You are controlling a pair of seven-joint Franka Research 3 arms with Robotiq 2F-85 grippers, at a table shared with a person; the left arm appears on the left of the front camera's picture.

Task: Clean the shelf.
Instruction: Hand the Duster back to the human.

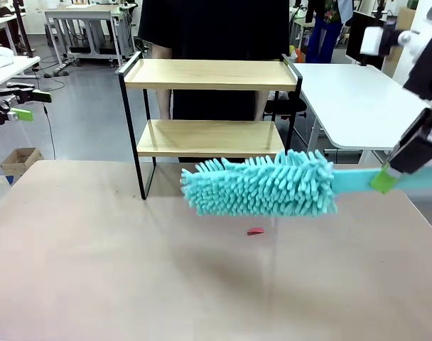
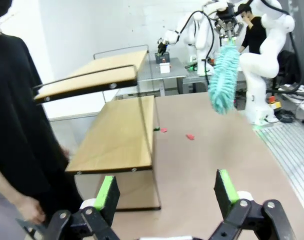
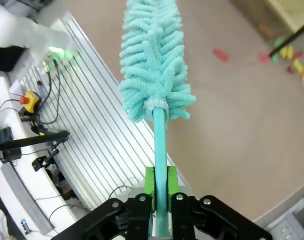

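1. Left gripper (image 1: 17, 103): you find it at the far left edge of the front view, raised off the table (image 1: 95, 270) and well clear of the shelf (image 1: 210, 74). Its green-padded fingers (image 2: 108, 192) stand spread wide with nothing between them.
2. Shelf: you see it at the table's far edge, centre-left, two light wooden boards in a thin black frame. Both boards are bare. A person in black (image 1: 216, 28) stands just behind it.
3. Scraps: a small red scrap (image 1: 256, 231) lies on the table in front of the shelf; the right wrist view shows a cluster of coloured bits (image 3: 287, 55) near a shelf leg.
4. Duster (image 1: 262, 185): its teal fluffy head hangs level above the table, just in front of the lower board, not touching the tabletop.
5. Right gripper (image 1: 384, 177): it enters from the upper right, angled downward, fingers pinched tight on the duster's teal handle (image 3: 160, 150).
6. Open room: you have bare table left of the duster and across the near half.
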